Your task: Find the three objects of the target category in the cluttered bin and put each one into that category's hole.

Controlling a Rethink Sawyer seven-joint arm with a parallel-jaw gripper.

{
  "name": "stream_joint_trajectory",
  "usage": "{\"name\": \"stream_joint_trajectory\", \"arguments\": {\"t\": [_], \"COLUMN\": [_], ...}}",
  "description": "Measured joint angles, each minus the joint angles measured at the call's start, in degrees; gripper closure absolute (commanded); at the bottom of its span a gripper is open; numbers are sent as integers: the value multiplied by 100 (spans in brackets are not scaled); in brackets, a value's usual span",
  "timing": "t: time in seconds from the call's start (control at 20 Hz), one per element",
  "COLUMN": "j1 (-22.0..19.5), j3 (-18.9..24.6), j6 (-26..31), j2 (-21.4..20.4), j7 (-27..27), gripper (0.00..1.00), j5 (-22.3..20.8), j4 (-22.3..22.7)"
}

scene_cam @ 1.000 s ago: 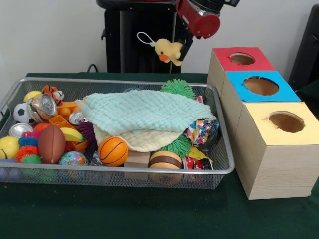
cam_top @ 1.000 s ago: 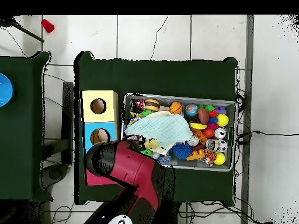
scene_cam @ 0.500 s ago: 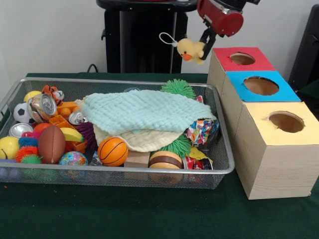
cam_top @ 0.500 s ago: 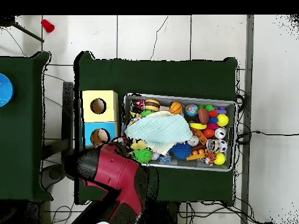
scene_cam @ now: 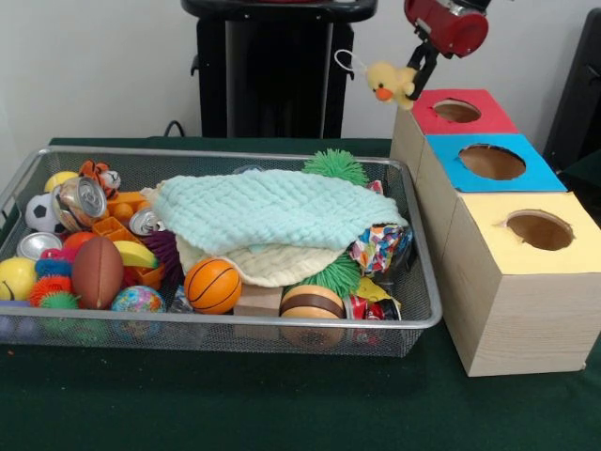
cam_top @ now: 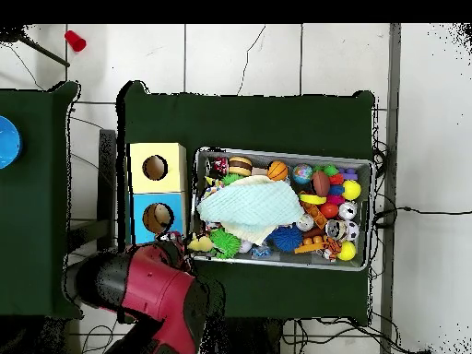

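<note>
My gripper [scene_cam: 411, 79] is shut on a small yellow plush duck [scene_cam: 384, 81] with an orange beak. It holds the duck in the air just left of the red-topped box [scene_cam: 457, 112], above the far right corner of the wire-mesh bin [scene_cam: 235, 320]. In the overhead view the duck [cam_top: 200, 243] shows at the bin's [cam_top: 281, 153] lower left corner, beside my red arm [cam_top: 138, 286]. An orange striped plush tiger [scene_cam: 100, 175] lies at the bin's far left. A pale green cloth [scene_cam: 272, 209] covers the bin's middle and hides what is under it.
Three boxes with round holes stand in a row right of the bin: red, blue [scene_cam: 493, 162] and yellow [scene_cam: 537, 228]. The bin also holds balls, shiny cans [scene_cam: 83, 199], spiky green toys [scene_cam: 334, 165] and a wooden block. The robot's black pedestal [scene_cam: 272, 70] stands behind.
My arm has carried the duck to the right in the front view, from above the bin's back edge to beside the red box. The bin's contents have not moved.
</note>
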Motion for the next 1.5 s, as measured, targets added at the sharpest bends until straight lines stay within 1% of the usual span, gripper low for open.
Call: {"name": "stream_joint_trajectory", "arguments": {"t": [0.3,0.65,1.1,1.35,1.5], "j1": [322,486,729,945,1010], "j3": [-61,-74,-73,-73,-88], "j6": [13,13,12,11,9], "j2": [19,110,483,714,762], "j7": [390,648,1075,1332,1442], "gripper": [100,100,100,100,100], "j5": [181,332,734,896,935], "j4": [137,277,293,292,291]}}
